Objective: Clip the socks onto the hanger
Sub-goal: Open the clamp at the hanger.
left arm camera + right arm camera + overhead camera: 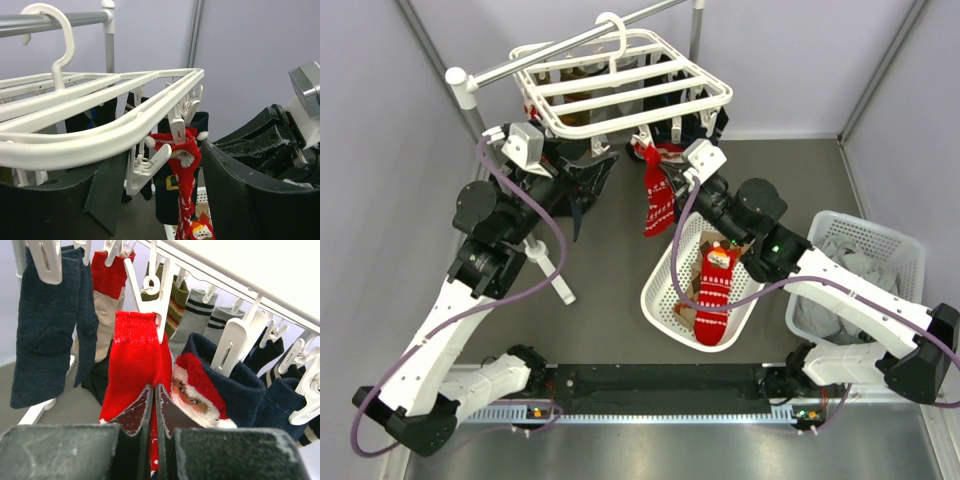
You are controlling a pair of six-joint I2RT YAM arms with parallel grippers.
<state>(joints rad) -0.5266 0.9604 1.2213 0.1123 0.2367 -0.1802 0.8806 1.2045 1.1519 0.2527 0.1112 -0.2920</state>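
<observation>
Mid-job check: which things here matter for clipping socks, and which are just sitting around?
Job:
hanger
red sock hanging from a clip
red sock in the basket
right gripper, shut
left gripper, open

Lying about:
near basket
far basket with grey laundry
rail

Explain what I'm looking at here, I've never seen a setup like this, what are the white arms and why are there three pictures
Two robot arms are bolted at the table's near edge. One picture looks down from above; the other two come from cameras on each wrist. A white hanger of bars and clips hangs from a rail, with socks already clipped on. The left gripper is open beside a clip near a red sock. The right gripper is shut, with the red sock right at its fingertips; I cannot tell whether it pinches the cloth. On the table, a tilted white basket holds another red sock, and a second basket holds grey laundry.
</observation>
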